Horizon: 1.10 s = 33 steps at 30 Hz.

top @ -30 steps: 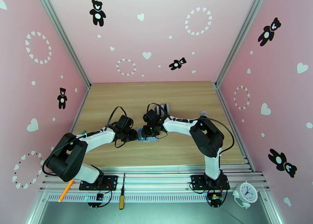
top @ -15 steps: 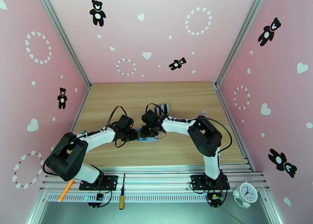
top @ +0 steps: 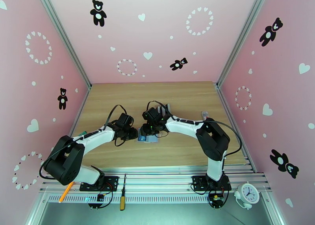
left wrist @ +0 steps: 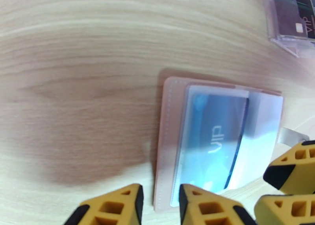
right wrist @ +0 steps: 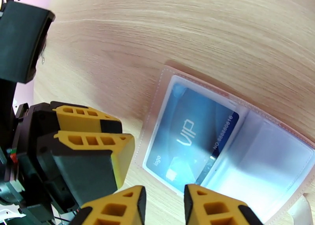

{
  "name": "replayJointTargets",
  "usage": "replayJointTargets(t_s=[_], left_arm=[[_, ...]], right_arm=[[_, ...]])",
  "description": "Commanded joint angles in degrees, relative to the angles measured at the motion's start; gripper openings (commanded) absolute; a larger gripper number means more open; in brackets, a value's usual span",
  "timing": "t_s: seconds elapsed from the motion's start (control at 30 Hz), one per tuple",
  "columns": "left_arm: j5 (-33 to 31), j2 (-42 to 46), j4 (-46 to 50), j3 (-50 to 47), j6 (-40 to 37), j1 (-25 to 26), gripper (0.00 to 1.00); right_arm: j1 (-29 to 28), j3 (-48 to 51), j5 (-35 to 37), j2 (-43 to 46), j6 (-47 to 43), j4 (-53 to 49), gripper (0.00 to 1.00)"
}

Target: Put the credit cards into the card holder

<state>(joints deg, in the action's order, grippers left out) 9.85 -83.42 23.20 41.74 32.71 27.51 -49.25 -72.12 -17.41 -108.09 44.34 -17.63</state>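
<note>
The card holder (top: 149, 139) lies open on the wooden table, its tan rim (left wrist: 168, 123) (right wrist: 156, 104) framing clear sleeves. A blue credit card printed VIP (left wrist: 216, 139) (right wrist: 189, 131) sits inside the left sleeve. More dark credit cards (left wrist: 289, 9) stand in a clear rack (left wrist: 284, 39) (top: 164, 108) beyond. My left gripper (left wrist: 159, 206) (right wrist: 126, 133) (top: 136, 134) hovers at the holder's left edge, jaws slightly apart, gripping nothing. My right gripper (right wrist: 163, 202) (top: 149, 132) hangs over the holder's near edge, narrowly open and empty; its fingers (left wrist: 293, 170) show in the left wrist view.
A small object (top: 204, 113) lies at the table's right side. A screwdriver (top: 123, 192), an orange pen (top: 66, 191) and a white clock (top: 248, 193) rest on the near rail. Pink walls close in three sides.
Both grippers have shifted slightly away from the near edge above the holder. The left arm's elbow has sunk lower. The card stays in its sleeve.
</note>
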Motion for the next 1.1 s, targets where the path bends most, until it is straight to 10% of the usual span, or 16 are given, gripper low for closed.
replayJointTargets(t_s=[0.0,0.5,1.07], left_arm=[[0.51,2.25,0.60,0.68,-0.68,-0.26,0.36],[4.30,1.94,-6.30,-0.22,1.36,5.30,0.47],[3.44,-0.63,-9.86,-2.93,2.49,8.20,0.46]], right_arm=[[0.66,-0.05,1.08,2.64,-1.08,-1.99,0.33],[4.15,3.27,4.97,4.61,-4.77,-5.02,0.54],[5.40,3.13,8.41,4.30,-6.63,-8.19,0.37]])
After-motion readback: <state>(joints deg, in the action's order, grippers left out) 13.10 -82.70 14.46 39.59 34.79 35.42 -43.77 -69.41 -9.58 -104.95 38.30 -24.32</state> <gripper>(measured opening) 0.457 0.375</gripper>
